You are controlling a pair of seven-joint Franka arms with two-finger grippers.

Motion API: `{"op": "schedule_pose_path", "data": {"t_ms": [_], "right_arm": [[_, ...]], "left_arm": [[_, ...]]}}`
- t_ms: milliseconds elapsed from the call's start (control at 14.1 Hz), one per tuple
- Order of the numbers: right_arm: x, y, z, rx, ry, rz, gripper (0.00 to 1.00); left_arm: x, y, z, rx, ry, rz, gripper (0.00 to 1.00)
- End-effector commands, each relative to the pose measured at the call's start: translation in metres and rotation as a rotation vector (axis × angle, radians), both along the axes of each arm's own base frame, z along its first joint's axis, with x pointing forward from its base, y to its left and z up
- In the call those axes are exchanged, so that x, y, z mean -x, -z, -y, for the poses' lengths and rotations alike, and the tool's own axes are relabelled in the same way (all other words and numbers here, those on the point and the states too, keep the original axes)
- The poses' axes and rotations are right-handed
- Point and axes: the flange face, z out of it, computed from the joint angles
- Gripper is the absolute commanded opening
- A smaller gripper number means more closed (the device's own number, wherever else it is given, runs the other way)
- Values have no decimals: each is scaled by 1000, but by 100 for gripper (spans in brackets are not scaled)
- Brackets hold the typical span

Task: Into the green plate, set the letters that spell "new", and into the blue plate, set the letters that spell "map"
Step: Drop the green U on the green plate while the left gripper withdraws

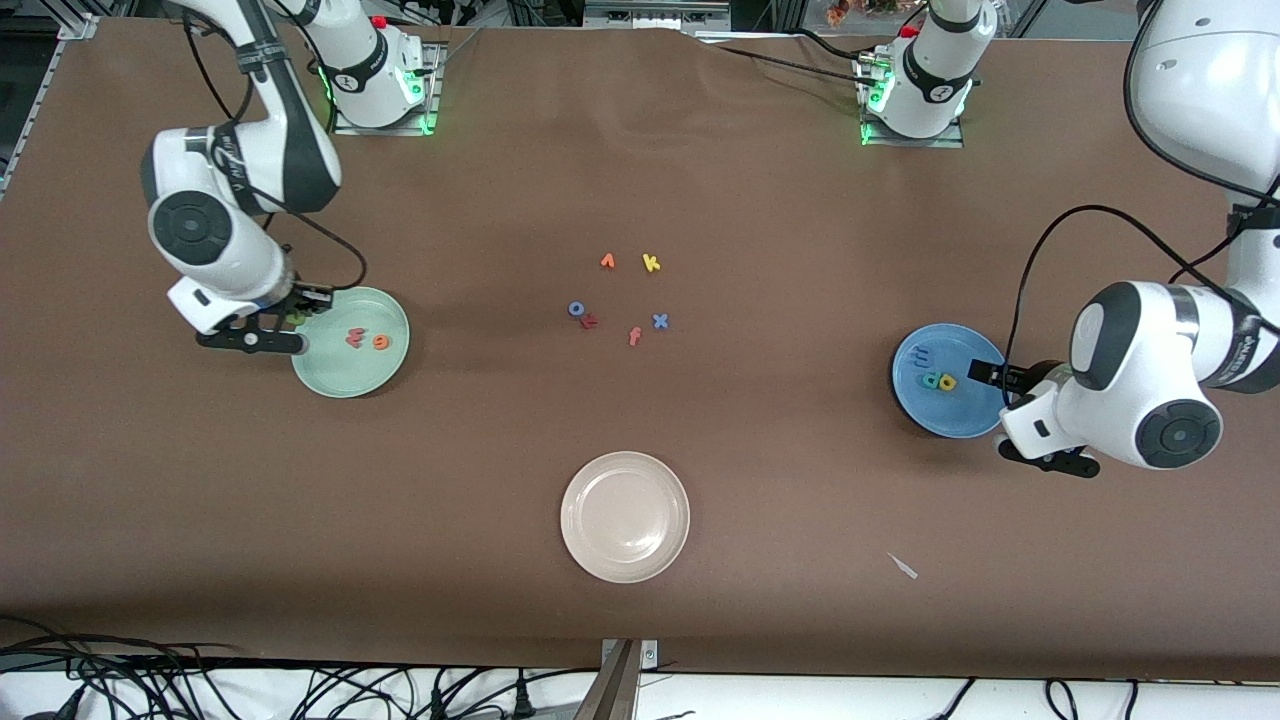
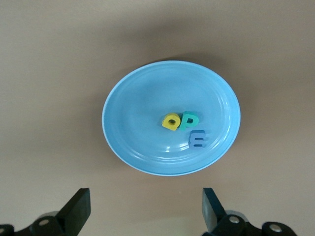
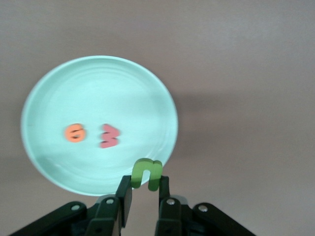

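**Green n gripped at the green plate's rim; "map" letters lie in the blue plate**

In the front view the right gripper [image 1: 290, 322] sits at mid-left of the frame, over the rim of the green plate [image 1: 330, 375] on the side toward the right arm's end of the surface. Its fingers [image 3: 124, 194] are clenched on the green n [image 3: 147, 173], which stands on edge between them in the right wrist view, its arch up and its two legs pointing down toward the fingers. On the plate floor lie the orange e [image 3: 75, 132] and the salmon-pink w [image 3: 109, 136], flat, side by side and just apart.

The left gripper [image 2: 143, 209] hangs at mid-right of the front view, over the edge of the blue plate [image 2: 133, 98] toward the left arm's end of the surface. Its fingers [image 2: 78, 206] are spread wide and hold nothing. In the plate the yellow a [image 2: 172, 121] and the teal p [image 2: 189, 120] touch each other; the blue m [image 2: 197, 139] lies just beside the p, its long axis running across the plate.

At the centre of the front view a loose cluster rests on the surface: the orange letter [image 1: 607, 261], yellow k [image 1: 651, 263], blue o [image 1: 576, 308], dark red letter [image 1: 590, 321], orange f [image 1: 634, 336] and blue x [image 1: 660, 321]. The cream plate [image 1: 625, 516] sits at lower centre, nearer the camera.
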Motion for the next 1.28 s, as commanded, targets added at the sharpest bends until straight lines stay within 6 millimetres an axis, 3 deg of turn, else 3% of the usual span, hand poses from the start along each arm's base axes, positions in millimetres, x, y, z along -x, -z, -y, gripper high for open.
{"op": "schedule_pose_path", "data": {"t_ms": [0, 142, 354, 496, 567, 780, 922, 992, 1134, 1205], "right_arm": [[22, 20, 14, -46, -33, 30, 13], [25, 26, 13, -62, -20, 34, 13], [20, 38, 10, -82, -7, 59, 15], [22, 47, 10, -84, -12, 71, 24], [22, 49, 10, -83, -13, 70, 36], [22, 49, 10, -82, -11, 68, 46], [21, 48, 10, -83, -7, 72, 49], [21, 48, 9, -82, -4, 70, 50], [20, 42, 5, -83, -7, 73, 51], [19, 40, 5, -82, -1, 72, 52]], "left_arm": [[13, -48, 7, 43, -13, 52, 100], [28, -95, -11, 90, -86, 133, 100], [73, -167, 4, 102, -90, 257, 100], [103, -215, 7, 93, -82, 336, 100], [114, -231, 7, 91, -82, 354, 100], [136, -281, 6, 91, -78, 374, 100], [146, -303, 14, 81, -60, 324, 100], [147, -303, 15, 70, -51, 313, 100], [139, -279, 10, 74, -37, 283, 100], [137, -279, 7, 75, -38, 295, 100]]}}
